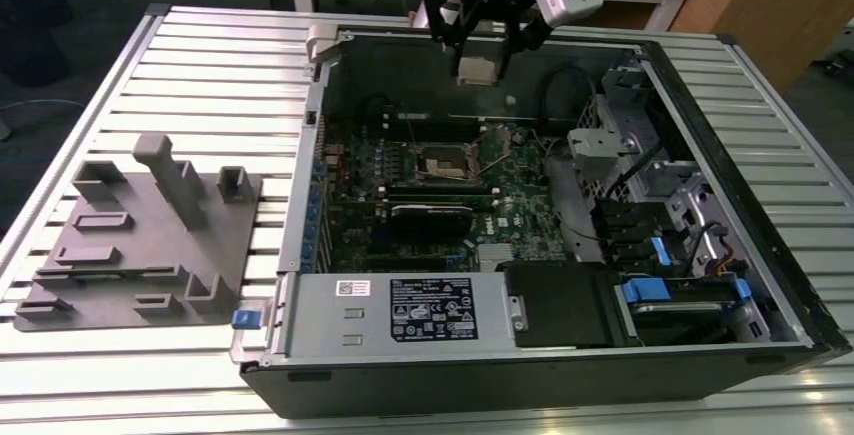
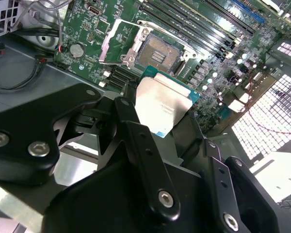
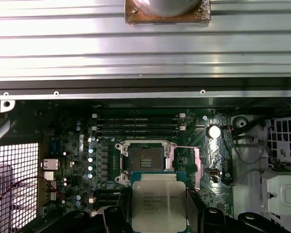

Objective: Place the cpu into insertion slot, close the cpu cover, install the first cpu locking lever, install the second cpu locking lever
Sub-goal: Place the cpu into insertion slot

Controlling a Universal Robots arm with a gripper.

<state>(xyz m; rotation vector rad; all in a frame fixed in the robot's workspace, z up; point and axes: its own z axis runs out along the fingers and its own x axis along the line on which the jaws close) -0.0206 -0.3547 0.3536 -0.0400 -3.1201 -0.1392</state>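
— Cpu [image 3: 158, 206] is being gripped flat by two opposite edges, the gripper [image 1: 477, 62] being closed on it; its underside is being hidden, and in the first wrist view its nearest edge is being cut off, with the fingers [image 3: 117, 218] only partly seen.

— And what is being shown under it?

— The insertion slot [image 2: 161, 57] is being left uncovered well below the chip, the cpu cover [image 2: 117, 40] being stood open beside it.

— Room?

— In the exterior view the chip is being held well above the open computer case [image 1: 667, 95], apart from its walls.
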